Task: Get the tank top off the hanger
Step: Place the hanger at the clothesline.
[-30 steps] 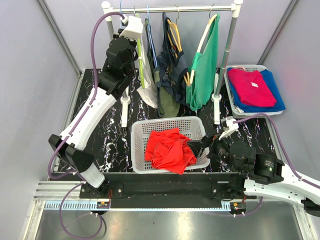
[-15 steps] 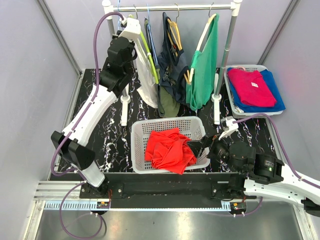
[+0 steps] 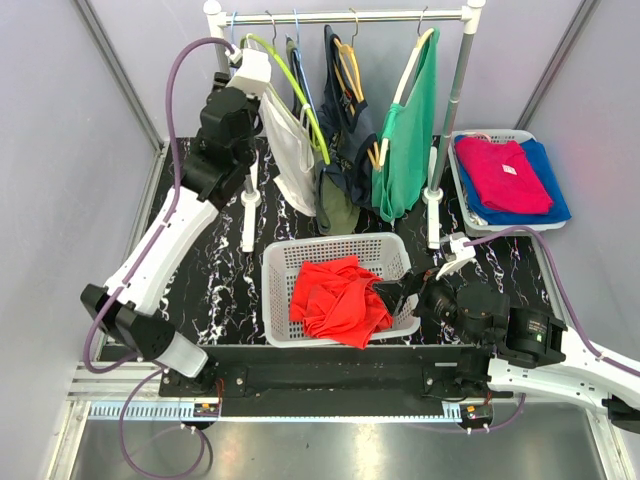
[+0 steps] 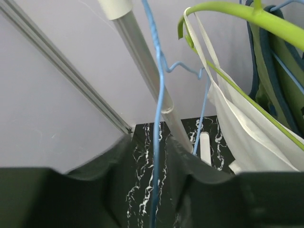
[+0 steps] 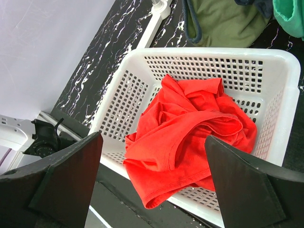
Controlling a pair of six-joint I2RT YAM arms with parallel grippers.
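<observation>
Top external view: the white tank top (image 3: 285, 150) hangs on its lime hanger (image 4: 237, 9) at the rail's (image 3: 380, 15) left end. The left gripper (image 4: 148, 152) sits beside it, jaws apart around a blue wire hanger (image 4: 158, 95). The right gripper (image 5: 153, 137) hovers wide open over the basket (image 5: 213, 53), seemingly ready to receive.

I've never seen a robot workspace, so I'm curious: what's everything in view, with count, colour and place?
clothes rail: one, silver, at back
white tank top: one, white, on lime-green hanger, rail's left
blue wire hanger: one, blue, rail's left end
dark garments: count unclear, navy and olive, mid-rail
green tank top: one, green, rail's right
centre basket: one, white, table front
red garment: one, red, bunched inside it
side basket: one, white, table's right, holding pink garment and blue garment
table: one, black marbled, below
left fingers: two, dark, apart around blue wire
right fingers: two, dark, apart, by centre basket
</observation>
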